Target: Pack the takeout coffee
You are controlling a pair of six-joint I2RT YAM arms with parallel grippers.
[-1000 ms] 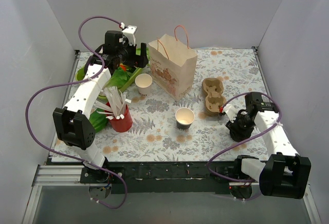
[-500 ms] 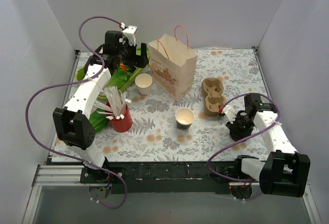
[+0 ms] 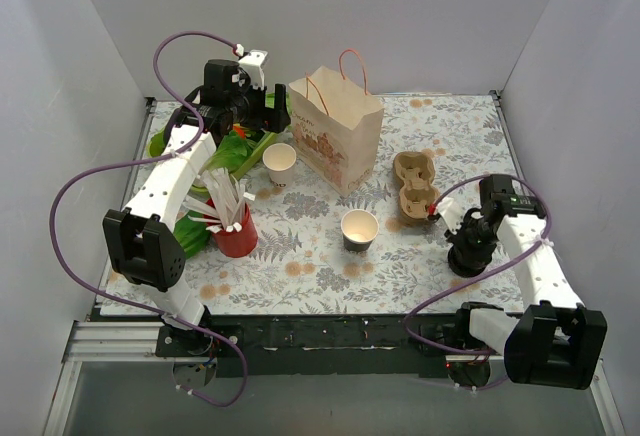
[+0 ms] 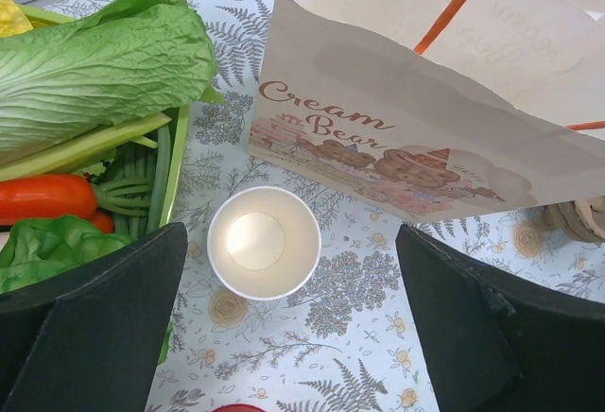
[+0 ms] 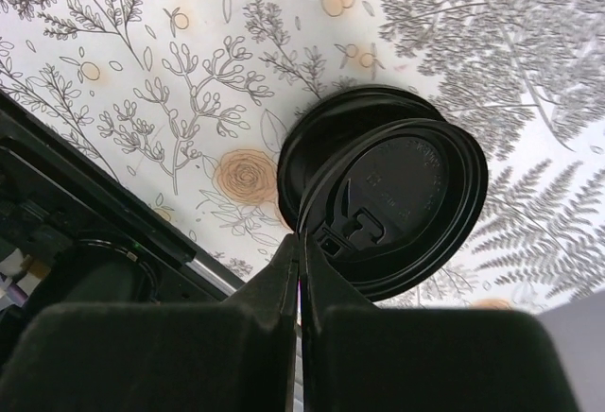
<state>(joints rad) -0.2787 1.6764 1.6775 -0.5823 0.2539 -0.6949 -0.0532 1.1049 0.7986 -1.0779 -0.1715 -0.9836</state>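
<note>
The takeout coffee is out of the right wrist view. In the right wrist view my right gripper (image 5: 301, 242) is shut on the rim of a loose black lid (image 5: 402, 199), which tilts up off the floral tablecloth. A second dark round shape (image 5: 317, 143) lies under it. From above, the right gripper (image 3: 465, 256) points down near the table's right front. A lidless paper cup with a dark lower band (image 3: 359, 228) stands mid-table, left of it. My left gripper (image 4: 298, 322) hangs open above an empty white paper cup (image 4: 264, 242), also seen from above (image 3: 280, 161).
A brown paper bag (image 3: 338, 141) with orange handles stands at the back centre. A cardboard carrier (image 3: 415, 188) lies right of it. A red cup of white sticks (image 3: 235, 231) and a green tray of vegetables (image 3: 190, 231) sit on the left.
My right gripper has closed on the black lid's rim, and that arm has barely moved. The left arm has not moved.
</note>
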